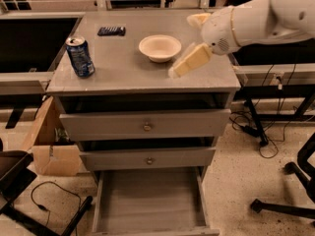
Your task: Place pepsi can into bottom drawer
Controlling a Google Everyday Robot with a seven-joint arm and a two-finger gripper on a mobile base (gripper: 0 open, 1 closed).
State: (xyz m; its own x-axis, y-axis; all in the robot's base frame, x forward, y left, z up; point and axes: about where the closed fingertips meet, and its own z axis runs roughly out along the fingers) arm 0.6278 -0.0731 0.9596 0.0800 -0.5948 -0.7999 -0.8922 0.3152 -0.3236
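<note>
The pepsi can (80,56) stands upright at the front left of the grey cabinet top (123,73). The bottom drawer (147,200) is pulled out and open, with nothing inside it. My gripper (191,41) is over the right part of the cabinet top, just right of a cream bowl (160,47) and well to the right of the can. It is open and empty, with one cream finger (191,60) low and the other (198,18) behind it.
A flat black item (111,31) lies at the back left of the top. The two upper drawers with knobs (146,127) stand slightly ajar. A cardboard box (49,146) sits left of the cabinet. Chair legs (285,205) and cables are on the floor at the right.
</note>
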